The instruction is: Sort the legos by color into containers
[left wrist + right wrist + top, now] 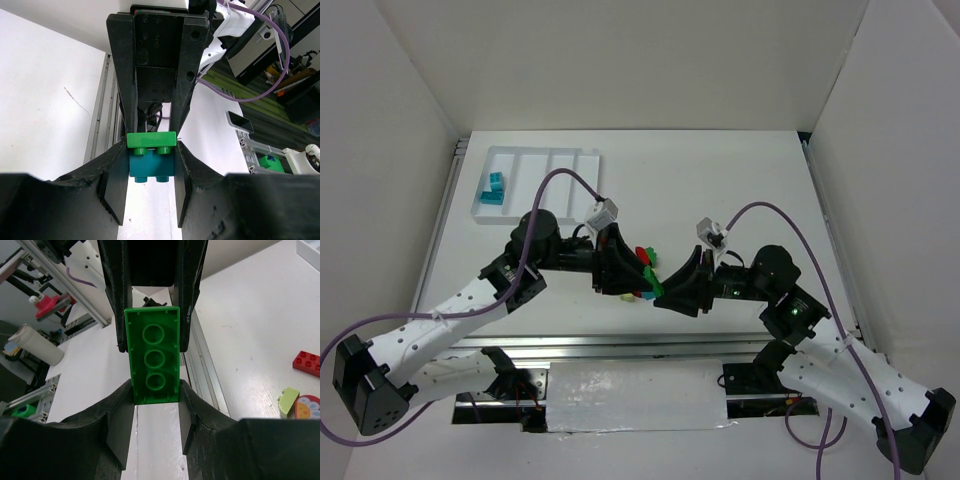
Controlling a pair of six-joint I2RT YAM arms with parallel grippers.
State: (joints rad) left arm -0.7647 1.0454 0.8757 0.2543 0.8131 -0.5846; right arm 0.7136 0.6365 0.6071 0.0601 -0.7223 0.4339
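Ann: What is the left gripper doing?
Ben: It is squeezed tight on a teal lego. The teal lego sits right between its two fingers and touches both.
Ann: And the flat green lego?
Ben: It lies flat against the teal lego, on the side away from the left gripper's palm, just at its fingertips.
Ann: Who holds the green one?
Ben: The right gripper. It pinches one short end of the flat green lego, and both its fingers touch the sides. The rest of the piece sticks out past its fingertips, into the left gripper.
Ann: Are there more legos near?
Ben: Yes. A red lego lies on the white table, off to the right of the right gripper's fingers. Nearer to that gripper, a yellow-green lego lies just beside a round red piece with spots.
Ann: Where is the tray?
Ben: The white tray is well apart from both grippers, back behind the left gripper. Some small teal bricks lie in the compartment farthest from the grippers.
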